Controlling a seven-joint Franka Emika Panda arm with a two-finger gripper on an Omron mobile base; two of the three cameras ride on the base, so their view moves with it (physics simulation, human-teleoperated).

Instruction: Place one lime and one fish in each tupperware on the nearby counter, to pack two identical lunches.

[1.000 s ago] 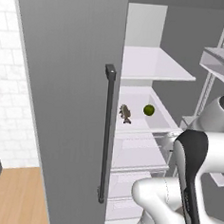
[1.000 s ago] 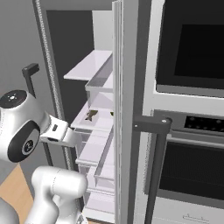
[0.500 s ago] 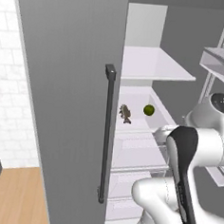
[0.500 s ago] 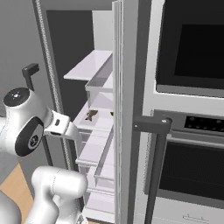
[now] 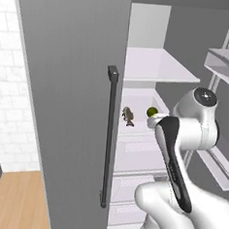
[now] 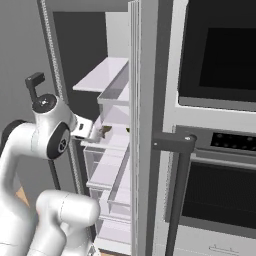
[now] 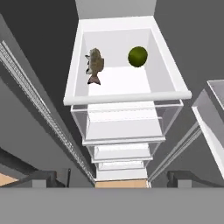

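Note:
A small grey-brown fish (image 7: pixel 94 64) and a round yellow-green lime (image 7: pixel 138 56) lie side by side on a white fridge shelf (image 7: pixel 127 95), the fish to the left. In the left base view the fish (image 5: pixel 128 116) and the lime (image 5: pixel 151 111) sit just beyond my hand. My gripper (image 7: pixel 120 178) is open and holds nothing; it hangs in front of and above the shelf, apart from both. In the right base view the gripper (image 6: pixel 95 134) points into the fridge near the fish (image 6: pixel 106 131). The tupperware and the counter are out of view.
The grey fridge door (image 5: pixel 63 107) with its dark handle (image 5: pixel 108 135) stands open on the left. The other door's bins (image 5: pixel 226 64) jut in on the right. Clear drawers (image 7: pixel 124 122) sit below the shelf. A wall oven (image 6: pixel 215 75) stands to the right.
The arm has swung up and in toward the fridge shelf, bringing the hand close to the fish and lime. The jaws have stayed open; fish and lime have not moved.

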